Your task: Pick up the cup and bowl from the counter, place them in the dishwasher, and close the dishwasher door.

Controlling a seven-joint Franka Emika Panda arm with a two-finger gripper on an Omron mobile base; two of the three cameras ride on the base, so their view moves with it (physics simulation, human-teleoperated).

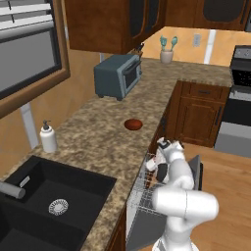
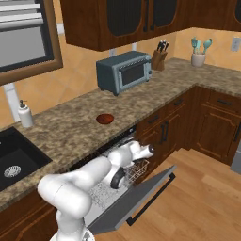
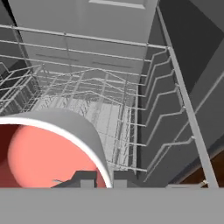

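1. Holding the cup (image 3: 48, 148) by its rim, fingers (image 3: 85, 178) narrow, inside the dishwasher's rack (image 3: 105, 100).
2. Bowl (image 1: 133, 124) sits on the surface (glossy, probably slippery); grab its rim.

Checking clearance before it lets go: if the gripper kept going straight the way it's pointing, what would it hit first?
Probably the dishwasher's wire rack. The gripper pinches the cup wall and points down into it; depth is unclear.
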